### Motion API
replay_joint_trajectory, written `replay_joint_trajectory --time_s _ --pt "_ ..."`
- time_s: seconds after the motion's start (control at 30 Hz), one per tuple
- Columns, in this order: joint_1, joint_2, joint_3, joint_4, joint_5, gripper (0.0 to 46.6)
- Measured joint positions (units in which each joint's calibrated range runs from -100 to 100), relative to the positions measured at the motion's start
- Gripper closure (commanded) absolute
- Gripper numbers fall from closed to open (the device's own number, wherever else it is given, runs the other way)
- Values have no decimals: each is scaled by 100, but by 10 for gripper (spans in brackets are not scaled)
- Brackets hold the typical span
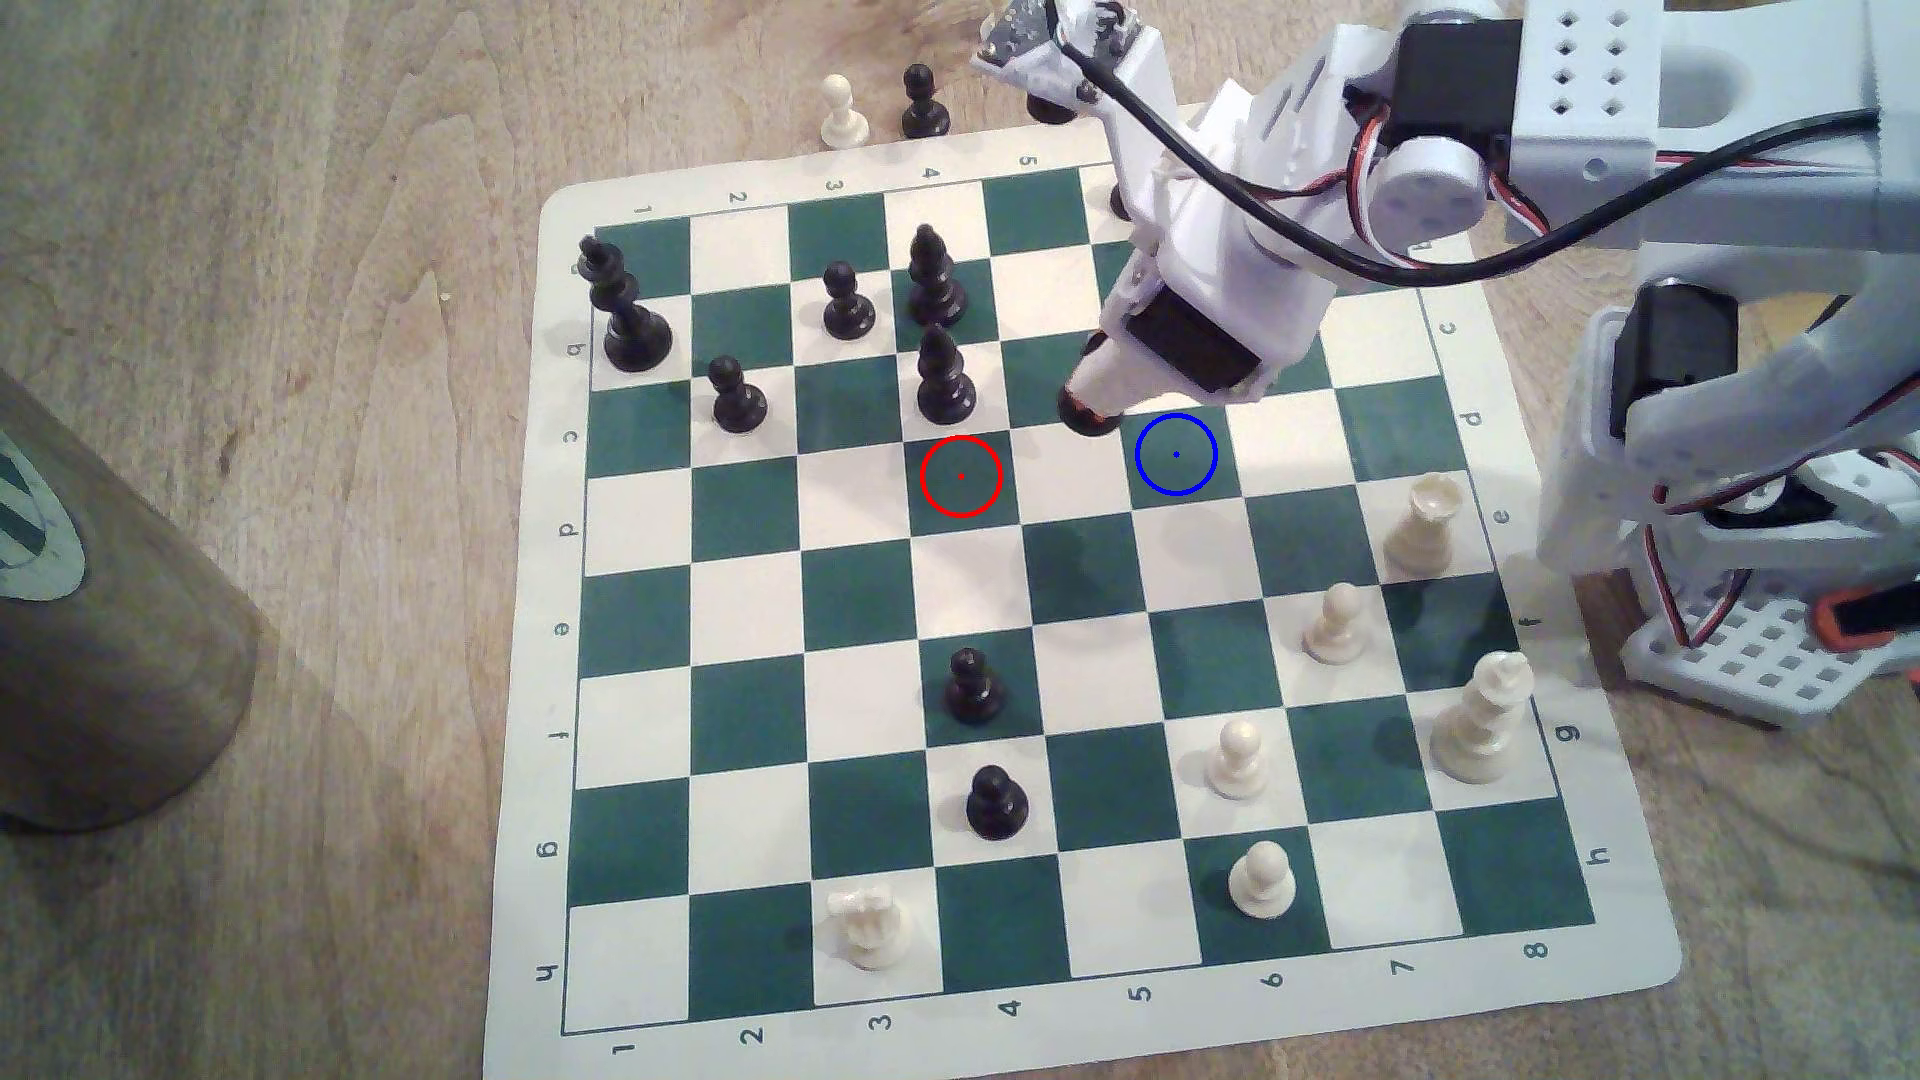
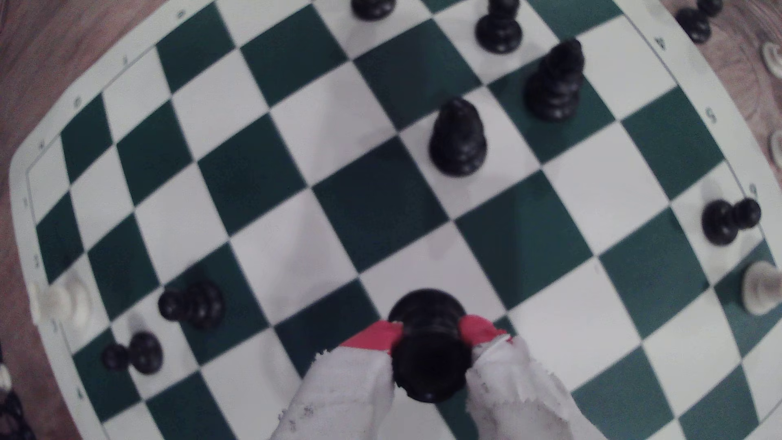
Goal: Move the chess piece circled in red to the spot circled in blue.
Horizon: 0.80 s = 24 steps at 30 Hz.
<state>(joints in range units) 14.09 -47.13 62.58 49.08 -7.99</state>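
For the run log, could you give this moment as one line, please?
gripper: shut on chess piece | piece: between red-ringed square and blue-ringed spot | placement: pending

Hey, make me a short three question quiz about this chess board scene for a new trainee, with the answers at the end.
1. True or false: the red ring still has a piece inside it.
2. What does the gripper hold: A) a white pawn, B) the black chess piece, C) nothing?
3. In the exterior view, which way from the held piece is the blue ring?

Key: 1 false, the square is bare. 2 B. 3 toward the exterior view's right, slightly nearer the camera.
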Motion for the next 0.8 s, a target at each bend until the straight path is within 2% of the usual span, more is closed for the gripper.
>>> replay_joint_trajectory --time_s 0.07,0.8 --pt "162 92 36 0 39 464" --pt "199 905 443 -80 161 464"
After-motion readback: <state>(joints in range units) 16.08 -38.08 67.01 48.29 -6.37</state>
